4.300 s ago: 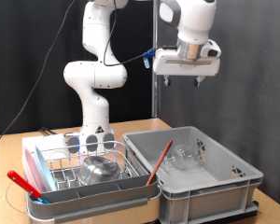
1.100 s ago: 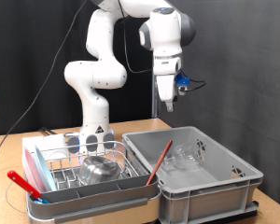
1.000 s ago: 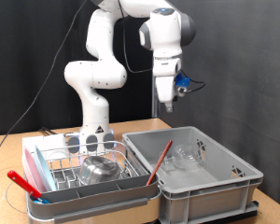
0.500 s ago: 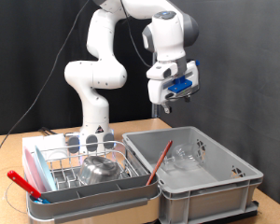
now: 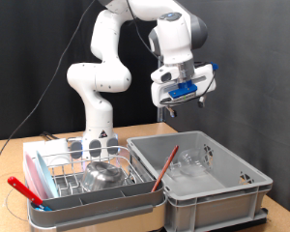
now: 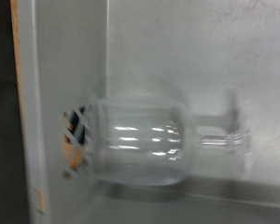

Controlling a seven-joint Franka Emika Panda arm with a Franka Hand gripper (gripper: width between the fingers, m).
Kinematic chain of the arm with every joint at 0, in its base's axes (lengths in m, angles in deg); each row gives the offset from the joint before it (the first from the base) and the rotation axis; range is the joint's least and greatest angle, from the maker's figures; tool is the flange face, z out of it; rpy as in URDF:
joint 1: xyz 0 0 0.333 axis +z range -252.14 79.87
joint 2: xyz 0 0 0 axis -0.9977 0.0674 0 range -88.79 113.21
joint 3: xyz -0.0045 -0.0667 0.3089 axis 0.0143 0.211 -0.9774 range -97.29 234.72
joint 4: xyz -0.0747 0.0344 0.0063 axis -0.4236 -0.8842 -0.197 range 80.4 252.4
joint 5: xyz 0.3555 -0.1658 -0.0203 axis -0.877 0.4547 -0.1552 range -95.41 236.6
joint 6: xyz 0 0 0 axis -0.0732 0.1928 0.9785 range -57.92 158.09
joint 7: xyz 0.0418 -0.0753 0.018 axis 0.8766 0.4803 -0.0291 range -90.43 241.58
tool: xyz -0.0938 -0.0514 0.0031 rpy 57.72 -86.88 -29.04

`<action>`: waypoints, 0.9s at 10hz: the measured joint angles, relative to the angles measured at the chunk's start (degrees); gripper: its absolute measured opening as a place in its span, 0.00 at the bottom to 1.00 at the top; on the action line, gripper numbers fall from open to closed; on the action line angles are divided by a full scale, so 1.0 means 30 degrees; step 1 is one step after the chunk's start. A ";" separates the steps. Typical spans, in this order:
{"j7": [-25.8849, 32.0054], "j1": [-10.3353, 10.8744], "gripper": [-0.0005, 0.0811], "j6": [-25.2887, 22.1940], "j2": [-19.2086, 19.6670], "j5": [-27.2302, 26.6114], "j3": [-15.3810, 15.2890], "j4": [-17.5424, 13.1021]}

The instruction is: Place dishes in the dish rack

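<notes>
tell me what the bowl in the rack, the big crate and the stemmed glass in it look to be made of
Bowl: seemingly polished steel, with a mirror-like silver sheen.
Crate: probably moulded plastic, matte plain grey with thick rimmed walls.
Stemmed glass: clear glass, or possibly clear plastic; the grey floor shows through it and bright highlights streak its bowl. It lies on its side.
The gripper hangs above the crate.

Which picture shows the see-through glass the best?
The wrist view: the glass fills the picture, lying on its side on the grey crate floor, stem showing. In the exterior view it is just a faint glint inside the crate.
</notes>
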 joint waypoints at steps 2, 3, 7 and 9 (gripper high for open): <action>-0.4196 -0.0059 1.00 0.0505 -0.0442 -0.0975 -0.0513 0.0148; -0.6154 -0.0219 1.00 0.1004 -0.0630 -0.1348 -0.0796 0.0184; -1.3507 -0.1895 1.00 0.4150 -0.1505 -0.2010 -0.3026 0.0755; -1.3222 -0.1817 1.00 0.3888 -0.1441 -0.2313 -0.2925 0.0732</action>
